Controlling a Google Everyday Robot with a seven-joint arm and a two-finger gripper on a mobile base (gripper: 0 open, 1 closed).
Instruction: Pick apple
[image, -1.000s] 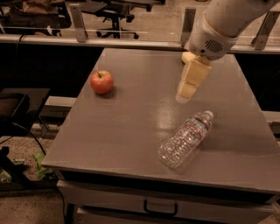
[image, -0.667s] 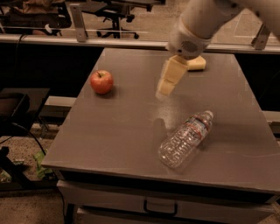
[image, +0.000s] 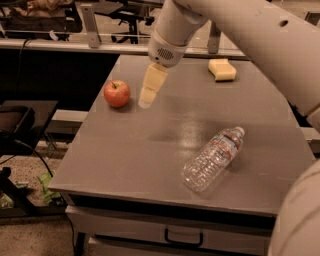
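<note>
gripper (image: 147, 99) hangs just beside apple (image: 116, 93), not touching | its grip: can't tell | bottle (image: 212, 159) lies sideways on table (image: 135, 155)

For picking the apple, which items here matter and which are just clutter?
Job: apple, near the table edge; gripper, close beside the apple.
Lying about: clear bottle on its side; yellow sponge at the far end.

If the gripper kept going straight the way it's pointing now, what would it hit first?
Most likely the bare tabletop just right of the apple. The gripper hangs over its far left part, pointing down and slightly left; it may narrowly miss the apple, though depth is unclear.
</note>
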